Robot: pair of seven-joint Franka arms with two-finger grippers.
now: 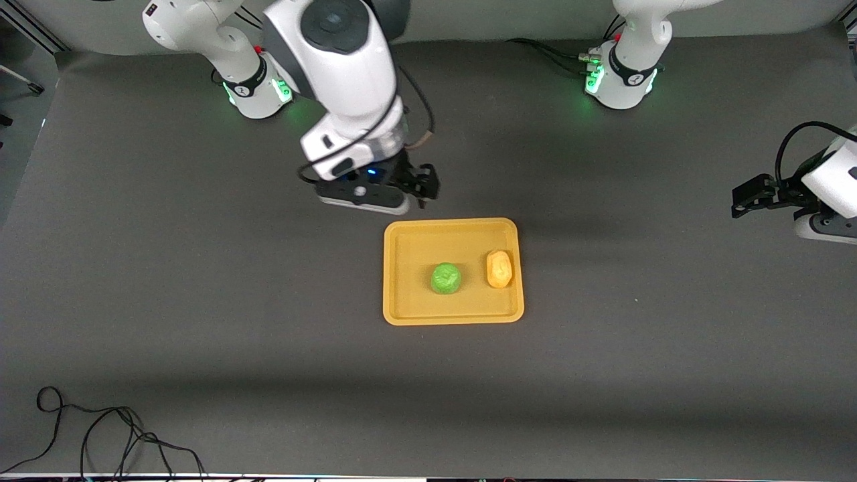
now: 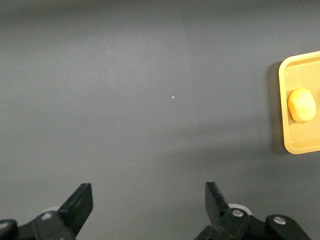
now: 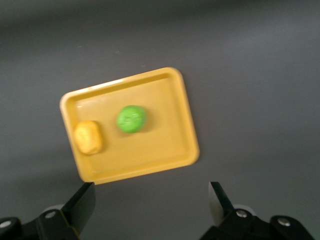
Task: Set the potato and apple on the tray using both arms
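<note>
1. We see even, soft overhead light on the dark grey matte table (image 1: 201,301).
2. Faint broad shadows band it.
3. The right wrist view is slightly blurred, softening the flat yellow-orange plastic tray (image 3: 170,150).

We count one tray (image 1: 452,314), one apple (image 1: 446,278) and one potato (image 1: 499,268). We count two arms, each with one gripper: the right gripper (image 1: 420,185) and the left gripper (image 1: 748,199), so two grippers in all. We also see one loose black cable (image 1: 100,435) on the one dark surface (image 1: 201,301).
</note>
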